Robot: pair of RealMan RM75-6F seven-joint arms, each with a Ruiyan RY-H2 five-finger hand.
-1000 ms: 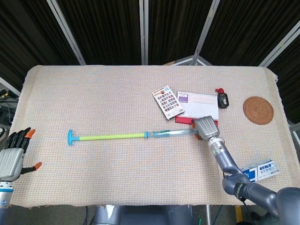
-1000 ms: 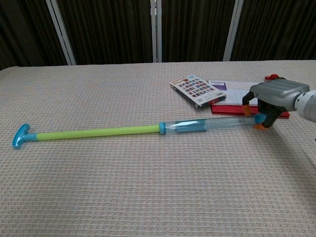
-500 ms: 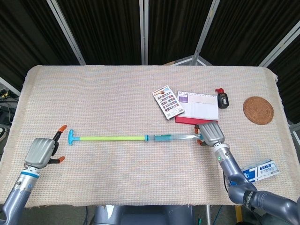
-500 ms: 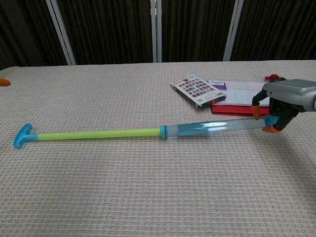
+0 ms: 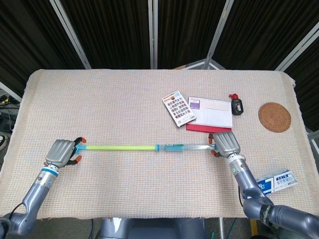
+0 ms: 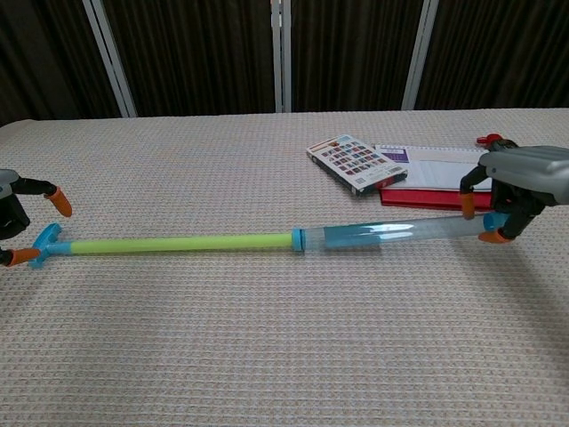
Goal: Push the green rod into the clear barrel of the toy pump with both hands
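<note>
- No writing is legible to you on the patterned card box (image 5: pixel 178 108), the white notepad (image 5: pixel 211 111) or the blue-and-white box (image 5: pixel 278 181) at lower right.
- 1 clear barrel (image 5: pixel 187 146) lies mid-frame, holding only the tip of the green rod (image 5: pixel 118 147).
- Your right hand (image 5: pixel 225 143) pinches the barrel's right end.
- Your left hand (image 5: pixel 62 152) cups the rod's blue handle (image 6: pixel 42 243), fingers spread around it; you cannot tell if it grips.
- 1 woven coaster (image 5: pixel 274 117) sits at right.

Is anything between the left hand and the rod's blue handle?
Nothing visible: the left hand sits right at the blue handle of the green rod, fingers either side. The right hand grips the clear barrel.
</note>
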